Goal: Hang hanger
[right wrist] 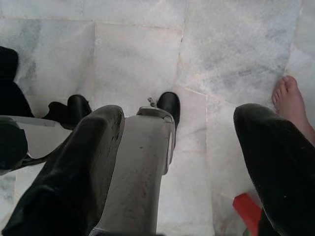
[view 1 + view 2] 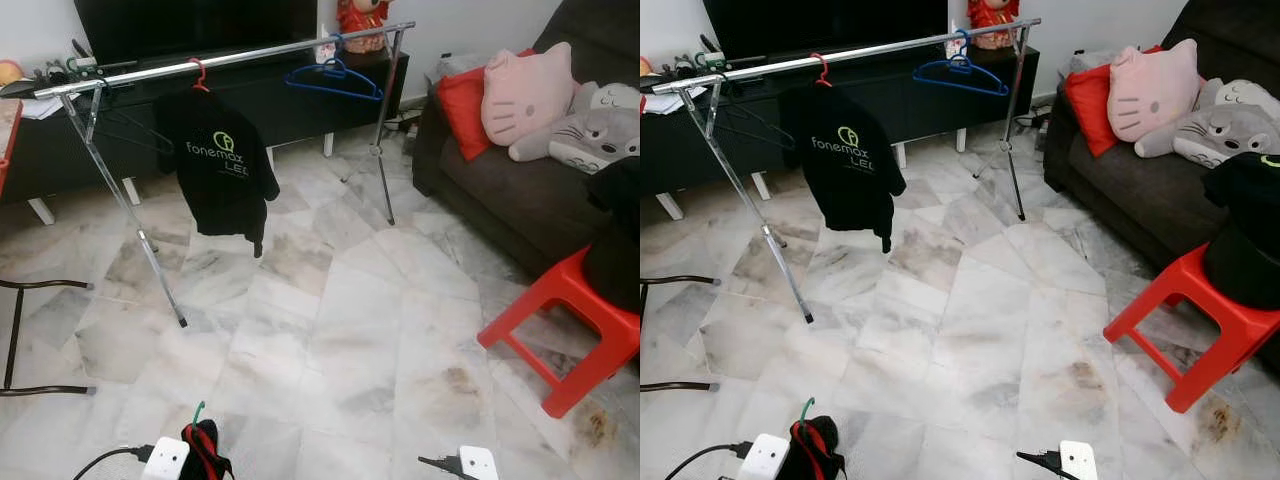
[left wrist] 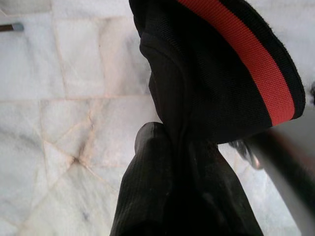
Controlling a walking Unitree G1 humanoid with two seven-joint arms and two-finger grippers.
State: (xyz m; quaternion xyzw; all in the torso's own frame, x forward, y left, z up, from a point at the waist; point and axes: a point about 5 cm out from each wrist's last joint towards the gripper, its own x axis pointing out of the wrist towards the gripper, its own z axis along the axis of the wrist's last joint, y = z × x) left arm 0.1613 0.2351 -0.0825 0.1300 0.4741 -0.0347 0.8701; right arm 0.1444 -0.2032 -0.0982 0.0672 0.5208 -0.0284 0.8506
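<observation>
A marble floor (image 2: 350, 330) spreads across the room, with a dark sofa (image 2: 520, 190) along the robot's right carrying a red cushion (image 2: 462, 108) and pink and grey plush toys (image 2: 525, 92). A black TV cabinet (image 2: 250, 95) stands against the far wall. In front of it a silver clothes rack (image 2: 230, 58) spans the room on splayed legs. A black T-shirt (image 2: 218, 165) with green print hangs from its rail on a red hanger (image 2: 199, 74), and an empty blue hanger (image 2: 333, 76) hangs further along toward the right end. A red stool (image 2: 570, 330) beside the sofa bears a dark pile of clothing (image 2: 615, 240).

Low at the near edge, the left gripper (image 3: 170, 142) has its jaws closed on a black garment with a red stripe (image 3: 231, 64), a green hanger hook (image 2: 198, 411) poking up from the bundle, well apart from the rack. The right gripper (image 1: 182, 147) hangs over the floor with its jaws wide and nothing between them; a person's bare foot (image 1: 290, 101) stands on the tiles nearby.
</observation>
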